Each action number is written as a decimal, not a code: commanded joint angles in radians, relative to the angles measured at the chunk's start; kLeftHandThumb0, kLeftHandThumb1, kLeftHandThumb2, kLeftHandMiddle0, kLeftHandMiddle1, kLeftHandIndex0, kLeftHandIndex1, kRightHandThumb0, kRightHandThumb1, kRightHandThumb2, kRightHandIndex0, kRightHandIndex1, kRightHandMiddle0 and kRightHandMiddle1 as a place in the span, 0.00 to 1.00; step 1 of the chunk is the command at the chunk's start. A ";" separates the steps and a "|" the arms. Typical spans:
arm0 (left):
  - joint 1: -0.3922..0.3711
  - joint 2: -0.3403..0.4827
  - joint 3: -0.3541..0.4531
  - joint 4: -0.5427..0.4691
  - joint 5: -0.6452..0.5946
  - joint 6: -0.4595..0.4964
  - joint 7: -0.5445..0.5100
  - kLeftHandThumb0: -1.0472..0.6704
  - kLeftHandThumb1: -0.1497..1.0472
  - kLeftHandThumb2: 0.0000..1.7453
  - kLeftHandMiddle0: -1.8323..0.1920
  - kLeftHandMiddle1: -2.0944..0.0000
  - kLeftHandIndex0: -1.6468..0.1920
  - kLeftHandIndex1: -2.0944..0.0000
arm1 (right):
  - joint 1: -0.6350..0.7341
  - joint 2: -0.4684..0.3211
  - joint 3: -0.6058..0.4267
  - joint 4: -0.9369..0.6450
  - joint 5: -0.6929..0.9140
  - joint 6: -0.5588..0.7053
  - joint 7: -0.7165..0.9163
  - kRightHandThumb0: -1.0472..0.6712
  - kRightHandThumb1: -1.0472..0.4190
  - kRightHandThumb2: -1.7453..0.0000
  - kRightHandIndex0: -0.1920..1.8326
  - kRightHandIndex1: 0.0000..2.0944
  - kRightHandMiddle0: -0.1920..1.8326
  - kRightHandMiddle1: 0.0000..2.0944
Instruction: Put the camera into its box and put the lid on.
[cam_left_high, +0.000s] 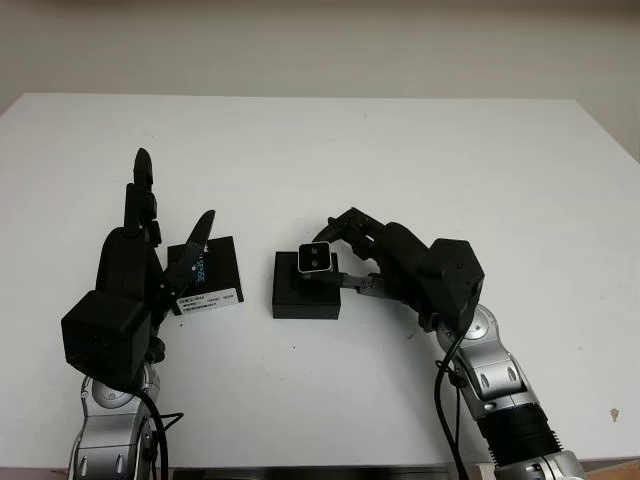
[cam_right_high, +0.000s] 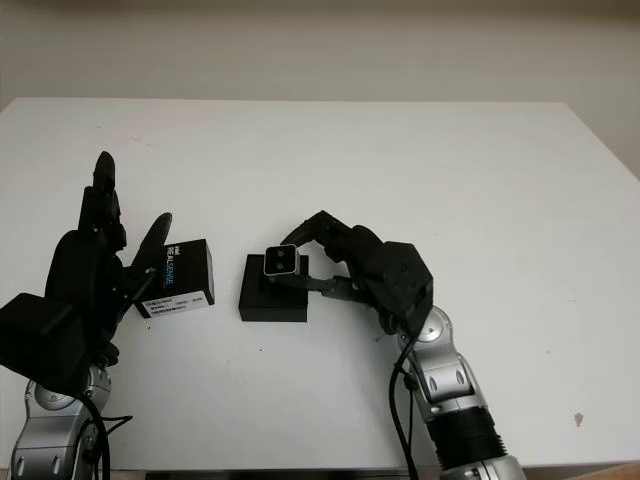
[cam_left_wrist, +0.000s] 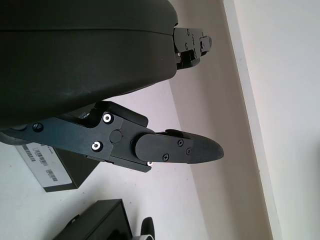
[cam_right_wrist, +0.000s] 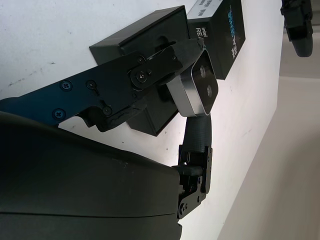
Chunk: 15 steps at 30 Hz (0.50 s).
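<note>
A small silver-edged camera (cam_left_high: 317, 258) with a dark lens face is pinched in my right hand (cam_left_high: 335, 258), which is shut on it from the right. The camera sits over the far part of the open black box (cam_left_high: 306, 297); I cannot tell if it touches the box. In the right wrist view the camera (cam_right_wrist: 198, 91) is clamped between two fingers (cam_right_wrist: 150, 67) above the box (cam_right_wrist: 145, 30). The black lid (cam_left_high: 207, 277), with a white label on it, lies left of the box. My left hand (cam_left_high: 172, 225) is open, raised just left of the lid.
The white table (cam_left_high: 420, 160) stretches wide behind and to the right of the box. Its front edge runs near both forearms. In the left wrist view the lid (cam_left_wrist: 52, 170) and a corner of the box (cam_left_wrist: 107, 220) lie below the left hand's fingers (cam_left_wrist: 175, 150).
</note>
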 joint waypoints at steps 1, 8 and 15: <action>0.004 -0.007 -0.006 -0.015 0.001 0.002 0.004 0.30 1.00 0.16 0.95 0.98 0.94 0.98 | -0.028 0.010 0.004 0.013 -0.005 -0.018 0.001 0.34 0.08 0.97 0.17 0.02 0.26 0.81; 0.014 -0.009 -0.005 -0.017 0.007 -0.003 0.005 0.30 1.00 0.16 0.95 0.97 0.94 0.98 | -0.036 0.028 0.013 0.050 -0.008 -0.040 -0.001 0.34 0.08 0.97 0.17 0.03 0.25 0.81; 0.018 -0.013 -0.004 -0.019 0.008 -0.002 0.007 0.29 1.00 0.16 0.95 0.97 0.94 0.97 | -0.031 0.056 0.016 0.057 0.001 -0.008 -0.001 0.35 0.08 0.97 0.18 0.03 0.26 0.81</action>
